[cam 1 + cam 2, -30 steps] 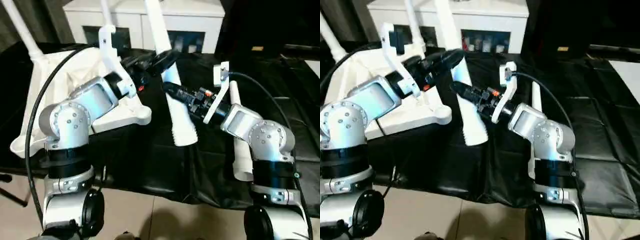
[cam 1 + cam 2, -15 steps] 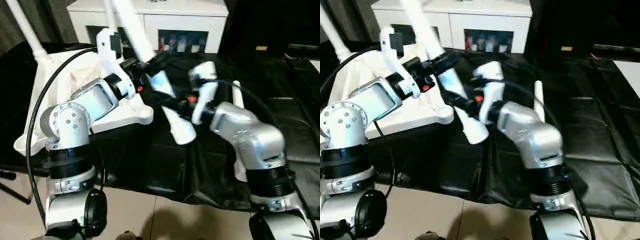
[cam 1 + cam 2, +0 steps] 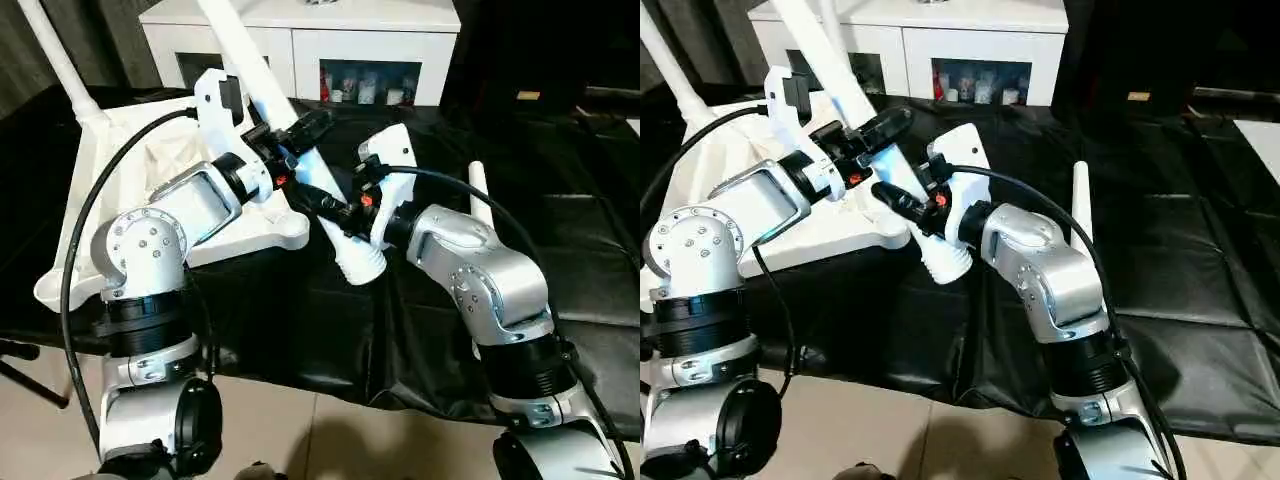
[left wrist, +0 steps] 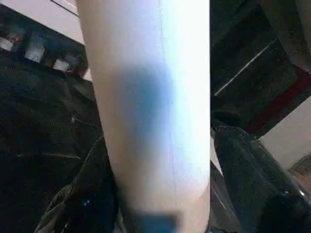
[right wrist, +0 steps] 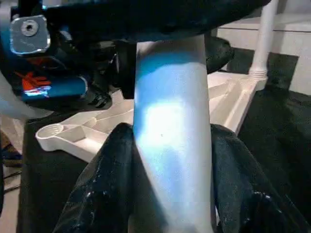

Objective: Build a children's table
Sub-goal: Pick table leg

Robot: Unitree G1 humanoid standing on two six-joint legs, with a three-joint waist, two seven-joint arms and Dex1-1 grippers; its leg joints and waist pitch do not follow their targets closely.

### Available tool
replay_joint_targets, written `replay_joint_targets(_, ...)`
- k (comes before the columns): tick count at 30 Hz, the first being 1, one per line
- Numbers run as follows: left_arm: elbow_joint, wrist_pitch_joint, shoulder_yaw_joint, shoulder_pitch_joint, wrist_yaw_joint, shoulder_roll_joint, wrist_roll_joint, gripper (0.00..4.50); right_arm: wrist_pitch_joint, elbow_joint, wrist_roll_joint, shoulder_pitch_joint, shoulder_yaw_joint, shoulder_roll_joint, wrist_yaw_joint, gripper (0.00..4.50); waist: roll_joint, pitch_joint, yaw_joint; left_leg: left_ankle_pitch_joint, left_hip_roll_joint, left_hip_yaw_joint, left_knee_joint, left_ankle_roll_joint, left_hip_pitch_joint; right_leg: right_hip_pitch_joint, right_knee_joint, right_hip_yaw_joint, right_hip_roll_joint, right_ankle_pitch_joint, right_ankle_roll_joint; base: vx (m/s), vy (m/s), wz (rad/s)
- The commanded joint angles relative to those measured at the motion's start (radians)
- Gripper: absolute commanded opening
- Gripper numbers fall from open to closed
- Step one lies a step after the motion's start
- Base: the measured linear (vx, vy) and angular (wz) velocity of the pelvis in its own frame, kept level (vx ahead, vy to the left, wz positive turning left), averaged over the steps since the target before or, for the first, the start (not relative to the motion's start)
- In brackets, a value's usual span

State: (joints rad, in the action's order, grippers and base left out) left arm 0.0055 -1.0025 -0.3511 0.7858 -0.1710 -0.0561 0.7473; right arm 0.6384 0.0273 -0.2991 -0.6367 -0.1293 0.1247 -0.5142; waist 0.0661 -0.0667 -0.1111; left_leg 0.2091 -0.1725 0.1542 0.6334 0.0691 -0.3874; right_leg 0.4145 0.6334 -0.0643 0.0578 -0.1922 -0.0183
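Note:
The children's table top (image 3: 265,232) lies upside down, ribs up, on the left of the black cloth. One leg (image 3: 55,60) stands screwed in at its far left corner, and another screwed-in leg (image 5: 267,39) rises behind. A third white leg (image 3: 262,75) hangs tilted over the top's right corner, threaded end (image 3: 360,265) low and to the right. My right gripper (image 3: 335,208) is shut on this leg just above the threads. My left gripper (image 3: 298,135) sits around the same leg a little higher up. A loose leg (image 3: 477,195) lies on the cloth behind my right forearm.
A white cabinet (image 3: 300,25) with glass doors stands behind the work. The black cloth (image 3: 580,230) covers the surface to the right. A black cable (image 3: 85,230) loops over my left arm. Tiled floor (image 3: 330,440) lies in front.
My right arm has swung in to the left, tipping the held leg so its top leans left. My left gripper has narrowed around the leg. The camera has shifted too.

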Motion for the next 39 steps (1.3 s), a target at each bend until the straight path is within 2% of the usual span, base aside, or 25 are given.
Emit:
replay_joint_targets(1,0.002,-0.005,0.0,0.027,0.004,-0.001,0.014,2.76,-0.015,-0.004,0.01,-0.013,-0.003,-0.001,0.01,1.78,0.011,0.084,0.0,0.057,-0.04,-0.019,-0.069,-0.019,0.007,-0.073,-0.061,0.05,0.078,0.0,-0.227,0.0,0.0,0.0)
replay_joint_targets(2,0.002,-0.005,0.0,0.027,0.004,-0.001,0.014,2.59,-0.015,-0.004,0.011,-0.013,-0.003,-0.001,0.01,1.78,0.009,0.085,0.0,0.052,-0.041,-0.019,-0.068,-0.023,0.007,-0.073,-0.061,0.051,0.078,-0.001,-0.225,0.0,0.0,0.0)
replay_joint_targets(9,-0.008,-0.012,0.001,0.02,0.003,-0.003,0.031,2.04,-0.034,-0.003,0.025,-0.008,-0.019,-0.005,0.01,1.78,0.018,0.087,0.001,0.048,-0.04,-0.019,-0.066,-0.028,0.007,-0.071,-0.062,0.049,0.076,-0.004,-0.224,0.0,0.0,0.0)
replay_joint_targets(10,-0.003,-0.013,0.001,0.02,-0.003,-0.007,0.036,1.93,-0.033,-0.001,0.027,-0.009,-0.023,-0.006,0.012,1.78,0.029,0.087,0.001,0.046,-0.04,-0.02,-0.065,-0.027,0.007,-0.07,-0.059,0.049,0.076,0.0,-0.225,0.0,0.0,0.0)
replay_joint_targets(11,-0.003,-0.013,0.001,0.02,-0.003,-0.007,0.036,1.93,-0.033,-0.001,0.027,-0.009,-0.023,-0.006,0.012,1.78,0.025,0.086,0.003,0.051,-0.041,-0.02,-0.067,-0.026,0.008,-0.07,-0.062,0.048,0.074,-0.003,-0.224,0.0,0.0,0.0)
replay_joint_targets(12,0.007,-0.01,0.005,0.024,-0.018,-0.015,0.036,1.9,-0.04,0.004,0.033,-0.013,-0.032,0.0,0.009,1.78,0.035,0.087,0.004,0.055,-0.041,-0.021,-0.065,-0.024,0.01,-0.069,-0.059,0.048,0.074,0.002,-0.225,0.0,0.0,0.0)
replay_joint_targets(13,0.01,-0.008,0.007,0.025,-0.023,-0.017,0.036,1.87,-0.043,0.005,0.036,-0.014,-0.034,0.002,0.007,1.78,0.029,0.086,0.006,0.056,-0.04,-0.02,-0.066,-0.026,0.009,-0.069,-0.063,0.047,0.073,0.002,-0.223,0.0,0.0,0.0)
replay_joint_targets(14,0.017,-0.003,0.01,0.027,-0.033,-0.022,0.032,1.87,-0.058,0.006,0.048,-0.018,-0.042,0.009,0.005,1.78,0.029,0.087,0.006,0.053,-0.037,-0.019,-0.065,-0.027,0.008,-0.072,-0.061,0.047,0.073,0.008,-0.224,0.0,0.0,0.0)
replay_joint_targets(15,0.022,0.002,0.012,0.028,-0.042,-0.026,0.031,1.85,-0.062,0.004,0.049,-0.019,-0.041,0.01,0.005,2.13,0.028,0.088,0.006,0.044,-0.036,-0.018,-0.063,-0.032,0.007,-0.073,-0.062,0.048,0.074,0.007,-0.221,0.0,0.0,0.0)
replay_joint_targets(16,0.025,0.009,0.019,0.026,-0.062,-0.036,0.028,1.85,-0.058,0.001,0.041,-0.019,-0.032,0.009,0.001,2.13,0.029,0.088,0.006,0.043,-0.036,-0.018,-0.063,-0.034,0.006,-0.073,-0.062,0.048,0.074,0.002,-0.221,0.0,0.0,0.0)
replay_joint_targets(17,0.026,0.01,0.02,0.025,-0.065,-0.038,0.028,1.84,-0.058,0.001,0.039,-0.019,-0.031,0.009,0.0,2.48,0.031,0.088,0.006,0.048,-0.036,-0.018,-0.064,-0.036,0.006,-0.072,-0.063,0.048,0.075,-0.013,-0.219,0.0,0.0,0.0)
replay_joint_targets(19,0.015,0.007,0.038,0.019,-0.118,-0.064,0.034,1.84,-0.028,-0.001,0.001,-0.023,-0.004,0.003,-0.016,2.53,0.033,0.089,0.008,0.053,-0.038,-0.02,-0.065,-0.038,0.007,-0.072,-0.062,0.047,0.075,-0.024,-0.216,0.0,0.0,0.0)
replay_joint_targets(21,-0.011,-0.004,0.072,0.001,-0.231,-0.125,0.059,1.83,0.039,0.0,-0.07,-0.031,0.029,0.012,-0.067,2.74,0.018,0.088,0.01,0.045,-0.039,-0.018,-0.067,-0.048,0.007,-0.072,-0.061,0.048,0.075,-0.031,-0.219,0.0,0.0,0.0)
replay_joint_targets(22,-0.032,-0.003,0.095,-0.015,-0.306,-0.165,0.07,1.83,0.077,-0.001,-0.107,-0.033,0.038,0.03,-0.108,2.74,0.023,0.089,0.009,0.044,-0.038,-0.019,-0.066,-0.049,0.008,-0.071,-0.058,0.048,0.075,-0.032,-0.223,0.0,0.0,0.0)
replay_joint_targets(23,-0.033,-0.003,0.096,-0.016,-0.308,-0.167,0.071,1.83,0.079,-0.001,-0.109,-0.033,0.039,0.03,-0.109,2.87,0.02,0.088,0.009,0.036,-0.04,-0.02,-0.068,-0.054,0.007,-0.072,-0.057,0.048,0.076,-0.034,-0.225,0.0,0.0,0.0)
replay_joint_targets(24,-0.064,0.0,0.125,-0.041,-0.42,-0.224,0.085,1.83,0.134,-0.003,-0.162,-0.034,0.054,0.056,-0.162,2.87,0.024,0.088,0.012,0.036,-0.04,-0.018,-0.066,-0.054,0.007,-0.07,-0.057,0.048,0.076,-0.032,-0.226,0.0,0.0,0.0)
replay_joint_targets(25,-0.069,0.0,0.129,-0.045,-0.436,-0.232,0.088,1.82,0.142,-0.003,-0.17,-0.033,0.057,0.06,-0.169,2.94,0.015,0.087,0.014,0.032,-0.04,-0.017,-0.067,-0.057,0.006,-0.071,-0.059,0.049,0.075,-0.029,-0.227,0.0,0.0,0.0)
replay_joint_targets(27,-0.095,0.007,0.148,-0.066,-0.532,-0.277,0.103,1.82,0.19,-0.006,-0.213,-0.027,0.07,0.088,-0.215,3.1,0.02,0.088,0.014,0.024,-0.041,-0.016,-0.066,-0.059,0.008,-0.068,-0.056,0.049,0.076,-0.027,-0.232,0.0,0.0,0.0)
replay_joint_targets(28,-0.1,0.012,0.151,-0.072,-0.573,-0.295,0.109,1.82,0.217,-0.008,-0.236,-0.02,0.073,0.108,-0.246,3.15,0.011,0.087,0.015,0.025,-0.041,-0.014,-0.068,-0.061,0.008,-0.069,-0.058,0.049,0.075,-0.031,-0.232,0.0,0.0,0.0)
replay_joint_targets(29,-0.096,0.012,0.149,-0.071,-0.594,-0.306,0.114,1.82,0.246,-0.009,-0.261,-0.014,0.079,0.122,-0.273,3.17,0.015,0.085,0.013,0.028,-0.041,-0.014,-0.068,-0.059,0.007,-0.07,-0.057,0.049,0.076,-0.046,-0.23,0.0,0.0,0.0)
replay_joint_targets(30,-0.083,0.011,0.142,-0.065,-0.609,-0.315,0.12,1.82,0.279,-0.01,-0.292,-0.007,0.088,0.138,-0.304,3.17,0.012,0.085,0.012,0.038,-0.041,-0.011,-0.067,-0.055,0.011,-0.067,-0.061,0.05,0.076,-0.063,-0.227,0.0,0.0,0.0)
replay_joint_targets(35,-0.059,0.022,0.134,-0.055,-0.67,-0.344,0.145,1.82,0.334,-0.007,-0.335,-0.002,0.086,0.173,-0.352,3.17,0.012,0.085,0.005,0.043,-0.04,-0.011,-0.069,-0.04,0.01,-0.067,-0.064,0.049,0.078,-0.114,-0.21,0.0,0.0,0.0)
replay_joint_targets(36,-0.049,0.031,0.135,-0.052,-0.693,-0.356,0.148,1.82,0.35,-0.004,-0.347,0.002,0.073,0.193,-0.377,3.17,0.001,0.085,0.002,0.041,-0.038,-0.011,-0.069,-0.041,0.007,-0.069,-0.065,0.05,0.077,-0.125,-0.204,0.0,0.0,0.0)
replay_joint_targets(37,-0.044,0.037,0.137,-0.051,-0.702,-0.361,0.148,1.82,0.356,-0.004,-0.351,0.004,0.067,0.201,-0.385,3.17,0.007,0.085,-0.002,0.04,-0.039,-0.011,-0.069,-0.038,0.009,-0.066,-0.067,0.051,0.078,-0.143,-0.194,0.0,0.0,0.0)
replay_joint_targets(39,-0.042,0.043,0.141,-0.053,-0.704,-0.365,0.141,1.82,0.364,-0.008,-0.349,0.005,0.061,0.201,-0.381,2.81,0.005,0.085,-0.004,0.043,-0.04,-0.011,-0.07,-0.029,0.008,-0.065,-0.067,0.051,0.078,-0.15,-0.188,0.0,0.0,0.0)
